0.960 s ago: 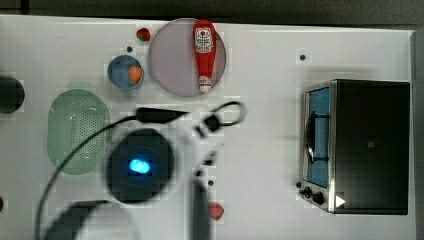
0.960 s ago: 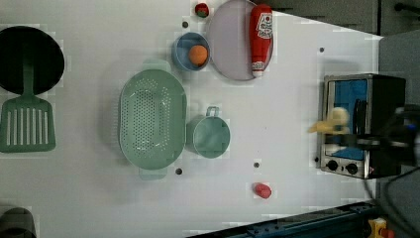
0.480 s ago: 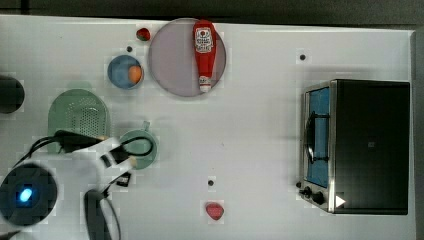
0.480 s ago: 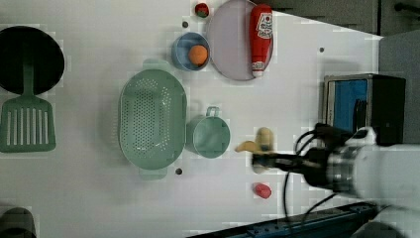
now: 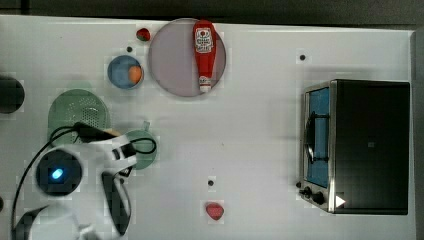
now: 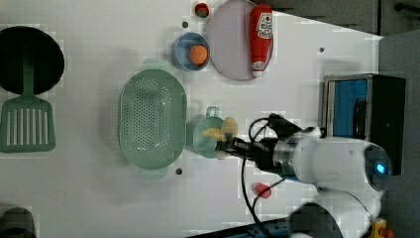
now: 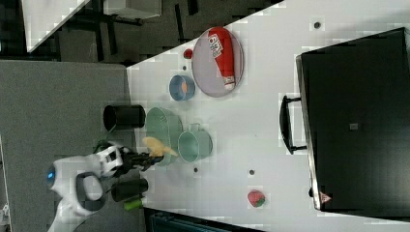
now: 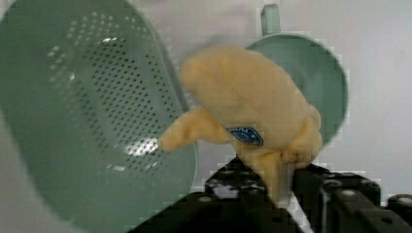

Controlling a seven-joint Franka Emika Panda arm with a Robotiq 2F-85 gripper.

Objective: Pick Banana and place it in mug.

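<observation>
Tool (image 6: 229,145) grips one banana (image 6: 221,134), seemingly above one mug (image 6: 204,139) beside one basket (image 6: 151,116).

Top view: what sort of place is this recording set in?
Probably a mock kitchen on a lab tabletop: a white table carrying a toaster oven, a ketchup bottle lying on a plate, and a perforated basket.

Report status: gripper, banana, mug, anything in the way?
Gripper shut on banana. Banana over the mug, not released. Basket beside mug; opening unobstructed.
</observation>
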